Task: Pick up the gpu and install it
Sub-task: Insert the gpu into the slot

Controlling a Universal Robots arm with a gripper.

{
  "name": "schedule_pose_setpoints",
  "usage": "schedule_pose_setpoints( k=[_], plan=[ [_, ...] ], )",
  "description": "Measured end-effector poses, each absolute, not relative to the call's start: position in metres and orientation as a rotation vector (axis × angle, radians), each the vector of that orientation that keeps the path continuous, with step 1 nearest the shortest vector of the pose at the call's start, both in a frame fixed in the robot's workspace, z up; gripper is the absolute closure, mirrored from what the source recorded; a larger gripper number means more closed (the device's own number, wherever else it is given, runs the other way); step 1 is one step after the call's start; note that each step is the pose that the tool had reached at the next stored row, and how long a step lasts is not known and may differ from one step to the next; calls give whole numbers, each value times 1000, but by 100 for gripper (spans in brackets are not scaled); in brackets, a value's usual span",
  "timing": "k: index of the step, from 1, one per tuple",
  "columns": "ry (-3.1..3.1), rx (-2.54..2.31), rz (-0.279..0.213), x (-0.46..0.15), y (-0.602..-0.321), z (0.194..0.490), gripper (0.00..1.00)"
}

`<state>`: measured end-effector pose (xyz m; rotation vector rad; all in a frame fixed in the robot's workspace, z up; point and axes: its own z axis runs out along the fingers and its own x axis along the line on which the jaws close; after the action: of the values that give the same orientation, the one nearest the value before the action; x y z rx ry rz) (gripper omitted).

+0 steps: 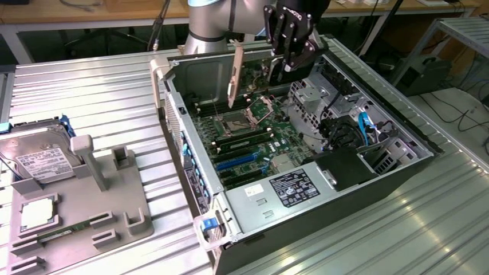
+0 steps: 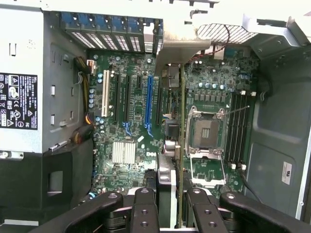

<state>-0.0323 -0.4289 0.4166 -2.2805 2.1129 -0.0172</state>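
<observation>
My gripper (image 1: pixel 280 70) hangs over the open computer case (image 1: pixel 397 143), shut on the gpu (image 1: pixel 237 71). The card stands on edge with its long silver bracket pointing down toward the motherboard (image 1: pixel 244 137). In the wrist view my gripper (image 2: pixel 170 206) clamps the gpu (image 2: pixel 168 145), seen edge-on, with the bracket at its far end. The card hovers above the board and touches nothing. It lies parallel to the blue expansion slot (image 2: pixel 148 104), between that slot and the processor socket (image 2: pixel 204 131).
Inside the case, a power supply (image 1: pixel 294 188) and cables (image 1: pixel 359 129) flank the board. On the exterior view's left, a grey fixture (image 1: pixel 114 206) holds a hard drive (image 1: pixel 42 160), a processor chip (image 1: pixel 36 213) and a green memory stick (image 1: pixel 57 234). Ribbed metal tabletop (image 1: pixel 91 97) surrounds everything.
</observation>
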Motion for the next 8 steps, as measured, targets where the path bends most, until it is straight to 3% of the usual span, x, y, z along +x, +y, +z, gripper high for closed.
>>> schedule_pose_setpoints(
  k=[8],
  plan=[
    [2113,-2280,-18,-32,-429,410,71]
  ],
)
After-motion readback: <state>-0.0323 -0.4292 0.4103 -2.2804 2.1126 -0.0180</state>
